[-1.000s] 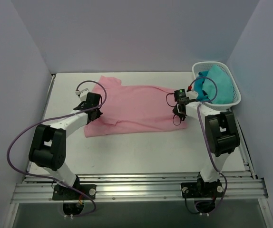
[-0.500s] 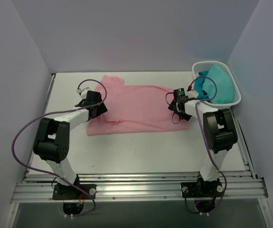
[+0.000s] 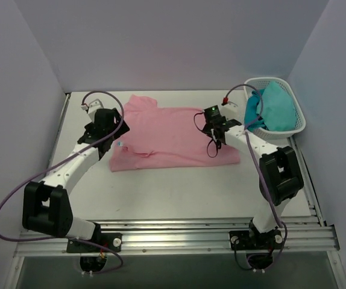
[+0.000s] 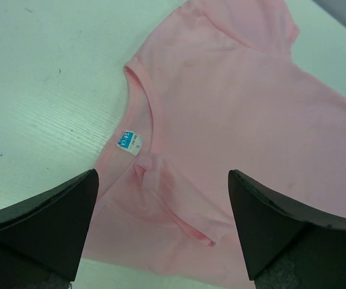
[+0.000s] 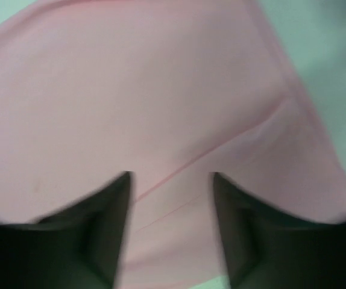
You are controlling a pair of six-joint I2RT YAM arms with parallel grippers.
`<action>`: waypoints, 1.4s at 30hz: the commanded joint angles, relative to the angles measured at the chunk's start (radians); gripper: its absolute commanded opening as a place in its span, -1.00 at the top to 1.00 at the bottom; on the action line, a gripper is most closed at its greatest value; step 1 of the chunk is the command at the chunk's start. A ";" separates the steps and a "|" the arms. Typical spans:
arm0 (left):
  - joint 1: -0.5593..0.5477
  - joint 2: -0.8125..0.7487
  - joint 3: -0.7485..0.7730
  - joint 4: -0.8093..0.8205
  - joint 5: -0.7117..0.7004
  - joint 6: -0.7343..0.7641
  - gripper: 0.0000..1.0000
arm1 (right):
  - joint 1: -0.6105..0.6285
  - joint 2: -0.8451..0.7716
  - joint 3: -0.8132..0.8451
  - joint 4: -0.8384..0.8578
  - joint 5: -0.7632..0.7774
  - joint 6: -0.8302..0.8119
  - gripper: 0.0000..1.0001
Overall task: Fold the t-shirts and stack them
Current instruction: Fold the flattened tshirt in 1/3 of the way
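A light pink t-shirt (image 3: 167, 135) lies flat across the middle of the table, its neck end to the left. The left wrist view shows the neckline with its small blue label (image 4: 129, 143) and a folded sleeve. My left gripper (image 3: 109, 135) hovers over that neck end, open wide (image 4: 162, 174), with nothing between its fingers. My right gripper (image 3: 216, 137) hangs above the shirt's right part. It is open (image 5: 170, 176) over smooth pink cloth (image 5: 161, 90) with a hem seam, and it holds nothing.
A white lattice basket (image 3: 296, 129) stands at the back right corner with teal cloth (image 3: 278, 108) in it. Bare white table (image 3: 179, 192) runs in front of the shirt. Purple-grey walls close in the left, back and right sides.
Both grippers went from shut to open and let go of the shirt. The left arm rose almost straight up. The right gripper shifted left over the shirt.
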 commanded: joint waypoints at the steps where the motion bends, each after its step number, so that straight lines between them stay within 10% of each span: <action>1: -0.002 -0.095 -0.068 -0.003 -0.023 -0.017 -0.94 | 0.183 -0.013 0.081 0.039 -0.042 0.003 0.36; 3: -0.009 -0.131 -0.086 -0.012 -0.028 -0.017 -0.94 | 0.242 0.056 0.123 0.056 -0.064 0.011 1.00; 16: -0.035 -0.253 -0.198 -0.061 -0.068 -0.037 -0.94 | 0.468 0.466 0.496 -0.022 -0.134 0.040 1.00; 38: -0.035 -0.231 -0.210 -0.027 -0.069 -0.032 -0.93 | 0.543 0.398 0.489 -0.067 -0.078 0.049 1.00; 42: -0.035 -0.230 -0.215 -0.026 -0.068 -0.032 -0.93 | 0.558 0.386 0.472 -0.057 -0.070 0.051 0.12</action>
